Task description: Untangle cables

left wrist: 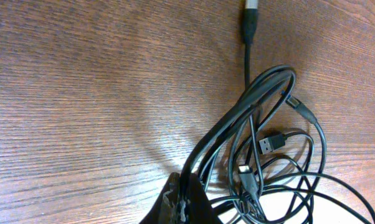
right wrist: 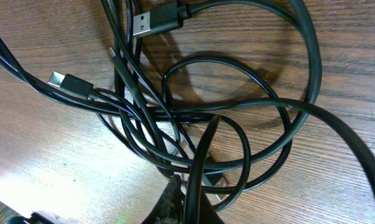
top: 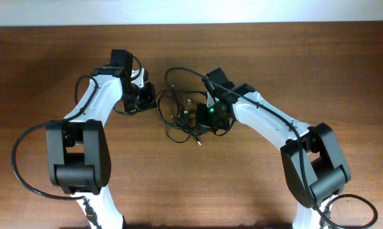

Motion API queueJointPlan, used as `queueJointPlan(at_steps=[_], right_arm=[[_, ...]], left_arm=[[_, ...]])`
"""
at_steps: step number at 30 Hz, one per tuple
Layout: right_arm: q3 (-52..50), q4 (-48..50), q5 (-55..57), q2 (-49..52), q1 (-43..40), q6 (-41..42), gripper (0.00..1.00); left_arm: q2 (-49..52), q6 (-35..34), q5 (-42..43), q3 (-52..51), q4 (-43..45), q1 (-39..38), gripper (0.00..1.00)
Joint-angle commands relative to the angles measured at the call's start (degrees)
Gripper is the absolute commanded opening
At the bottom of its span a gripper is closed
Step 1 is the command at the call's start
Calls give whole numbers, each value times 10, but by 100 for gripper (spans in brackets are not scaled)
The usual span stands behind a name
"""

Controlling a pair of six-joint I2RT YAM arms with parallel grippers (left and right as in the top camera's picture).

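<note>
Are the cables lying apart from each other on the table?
No, the cables cross and loop over one another in one tangle.

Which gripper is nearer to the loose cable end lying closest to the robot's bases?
Right. The right gripper is shut on the cables just behind that cable end; the left gripper holds the opposite side of the bundle, farther away.

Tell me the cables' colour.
Black. The cables show best in the right wrist view.

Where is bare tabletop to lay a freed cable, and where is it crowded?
Bare: the far table strip, and the near middle between left arm and right arm. Crowded: the centre, where cables tangle between left pincer and right pincer.
</note>
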Motion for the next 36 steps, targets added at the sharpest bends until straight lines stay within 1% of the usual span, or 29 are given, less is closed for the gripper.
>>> queueJointPlan(at_steps=[1,4,6,8,9,11,12,13,14,15,16,17,18,19,20,22,25,28,31,33,35,36], right_arm=[[-2,0,11,6,-1,-7,4],[-2,0,11,6,0,-7,4],[-2,0,11,6,0,-7,4],[-2,-2,11,6,0,-7,4],[-2,-5,11,6,0,-7,4],[-2,-14,6,6,-1,-7,4],[-2,-18,-5,6,-6,-24,4],[-2,-18,-37,5,-16,-54,4],[-2,-18,-100,5,-33,-99,4],[-2,-19,-237,5,-67,-164,4],[-2,-22,-302,3,-85,-182,4],[-2,-30,-344,-3,-108,-184,4],[-2,-35,-370,-16,-125,-214,4],[-2,-43,-426,-36,-141,-271,4],[-2,-45,-469,-48,-148,-298,4],[-2,-45,-539,-79,-160,-322,4],[-2,-43,-547,-122,-167,-322,4],[-2,-39,-544,-183,-167,-322,4],[0,-36,-498,-275,-167,-320,4],[0,-27,-492,-326,-167,-314,4],[0,14,-484,-371,-177,-247,4],[0,48,-484,-387,-187,-200,4]], left_arm=[[-17,6,12,5,0,-1,0],[-17,5,3,5,-1,-5,0],[-17,5,-28,4,-1,-14,0],[-17,5,-37,4,0,-21,0],[-17,5,-57,4,1,-29,0],[-17,-21,-112,2,4,-52,0],[-17,-23,-128,2,4,-60,0],[-17,-23,-136,2,5,-68,0],[-16,-23,-137,2,5,-73,0],[-16,-24,-142,2,6,-77,0],[-17,-42,-157,2,6,-78,0],[-16,-54,-164,2,6,-78,0],[-16,-54,-164,2,8,-78,1],[-16,-54,-164,2,8,-78,1],[-16,-54,-164,2,8,-78,1],[-16,-54,-164,2,8,-78,2],[-16,-54,-164,2,8,-78,3],[-16,-53,-165,2,8,-77,2],[-16,-54,-165,2,3,-66,0],[-16,-54,-165,2,1,-61,0],[-16,-54,-165,2,-1,-58,0],[-16,-54,-165,2,-2,-56,0]])
